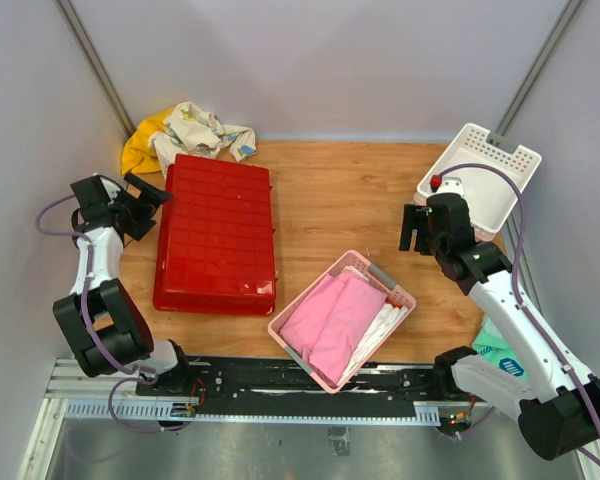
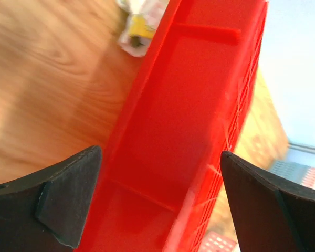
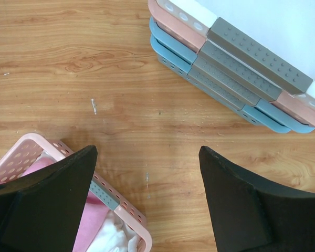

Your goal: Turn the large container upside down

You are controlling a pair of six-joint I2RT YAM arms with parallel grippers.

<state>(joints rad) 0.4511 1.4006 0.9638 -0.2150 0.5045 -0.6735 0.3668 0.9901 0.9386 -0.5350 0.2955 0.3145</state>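
Large container [image 1: 217,235] lies ribbed side up; left gripper [image 2: 160,152] gapes wide at its edge, right gripper [image 3: 147,149] wide, empty.

A wooden table [image 1: 340,200] with a light, streaked grain carries everything. On its left half lies a red bin [image 1: 218,235], flat, its grid-ribbed underside facing up and its long sides running from near to far. Just beyond the bin's far end, at the far left corner, sits a heap of cloths [image 1: 185,135], yellow and patterned white, touching or almost touching the bin. A pink basket [image 1: 408,300] stands askew at the near edge, right of the bin and close to its near right corner, with pink cloth inside. At the far right corner rests a stack of baskets [image 1: 495,185], white on top, overhanging the edge.
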